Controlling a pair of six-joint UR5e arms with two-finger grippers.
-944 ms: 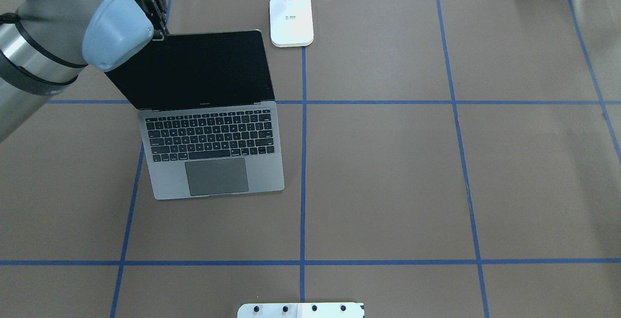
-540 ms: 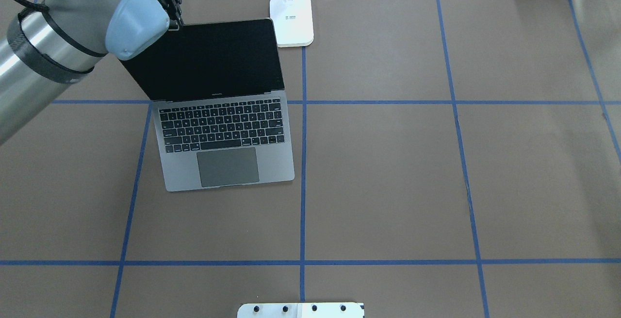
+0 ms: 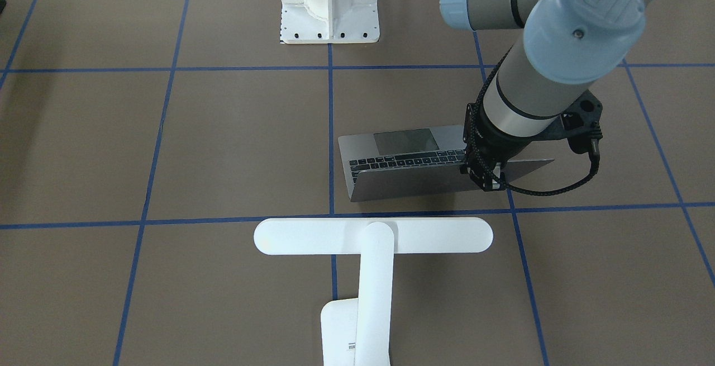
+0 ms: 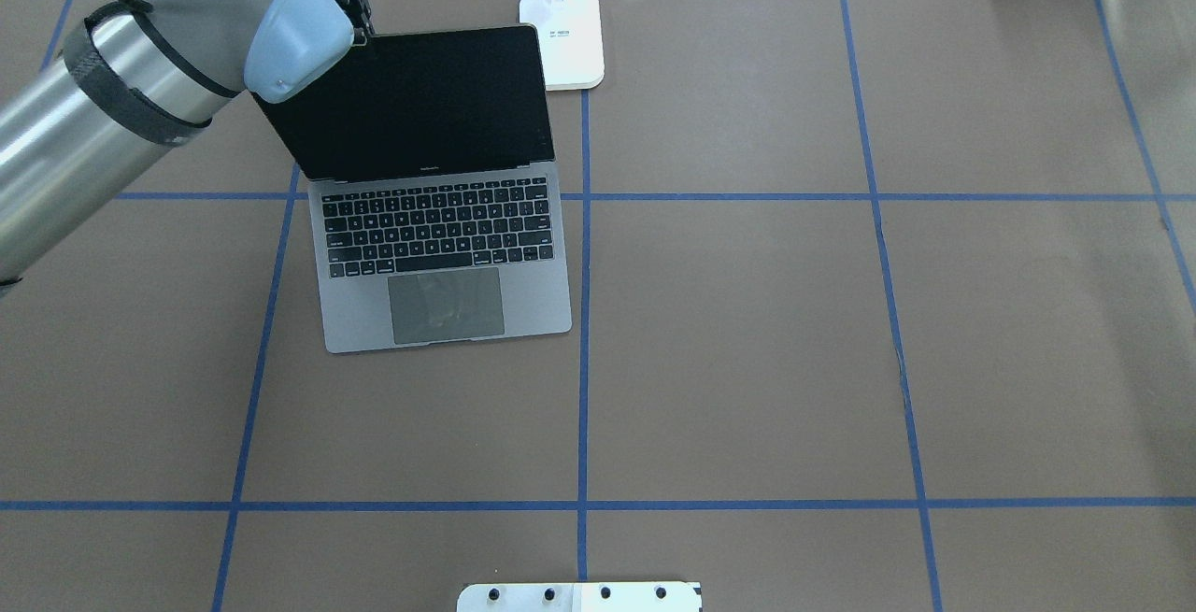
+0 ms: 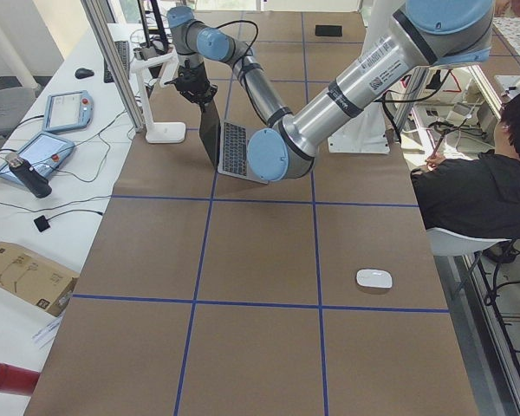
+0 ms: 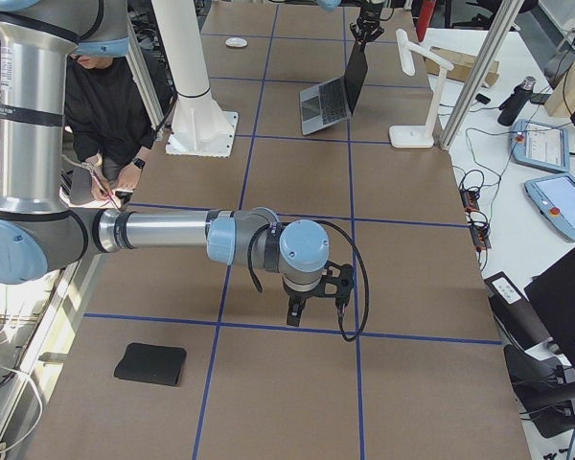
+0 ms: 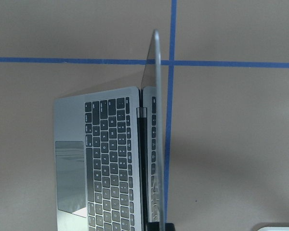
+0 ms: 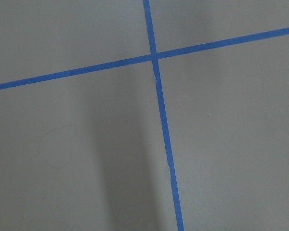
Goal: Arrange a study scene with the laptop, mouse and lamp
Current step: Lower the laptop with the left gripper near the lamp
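Slim space-grey metal laptop [image 4: 447,252] sits open on the brown paper-covered surface [image 4: 747,332], in the robot's left half, near the far edge. Its long axis runs approx. along that edge, a bit skewed vs. the blue tape grid [image 4: 584,313]. Trackpad side points to the robot's edge; dark screen [image 4: 420,98] faces the robot & stands near upright. Left hand [image 4: 363,28] is pinched narrow on the lid's top edge, left of its middle. All-white desk lamp [image 3: 373,236] stands at the far edge, mid-length, base just beside the laptop; its bar head lies parallel w/ that edge. Small glossy white oval mouse [image 5: 373,279] lies well apart, toward the left end, robot's side. Right hand [image 6: 302,314] hangs over bare paper toward the right end; wide open.
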